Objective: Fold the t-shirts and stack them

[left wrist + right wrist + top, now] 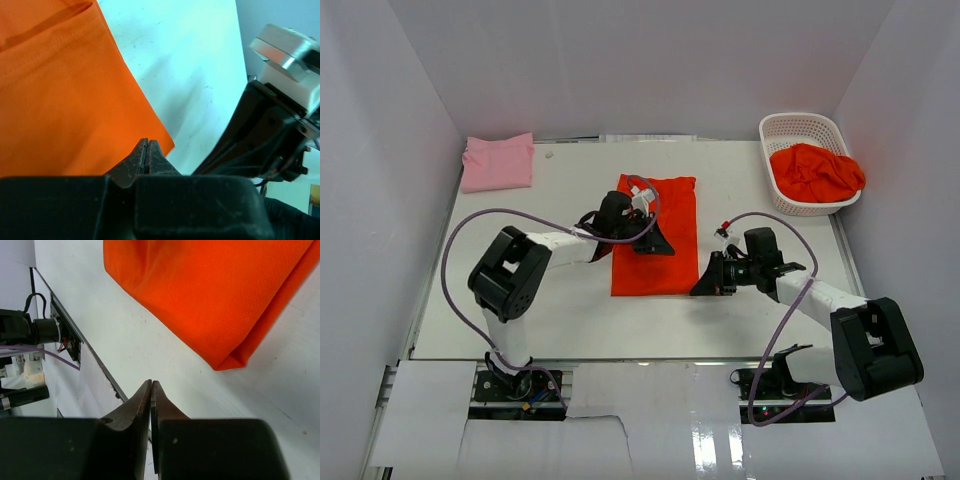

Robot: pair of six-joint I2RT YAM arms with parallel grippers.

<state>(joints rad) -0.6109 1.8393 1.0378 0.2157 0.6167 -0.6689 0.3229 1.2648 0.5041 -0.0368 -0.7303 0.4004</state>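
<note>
White tabletop point(560, 320), smooth rectangular orange t-shirt point(655, 275)

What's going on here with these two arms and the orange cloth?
Two robot arms are folding t-shirts. One orange shirt lies on the table, folded into a long strip. The left tool is shut low over it; whether it pinches cloth is unclear. The right tool is shut over bare table beside the shirt's near corner, holding nothing. A folded pink shirt sits far left, and more orange shirts fill a basket far right.
</note>
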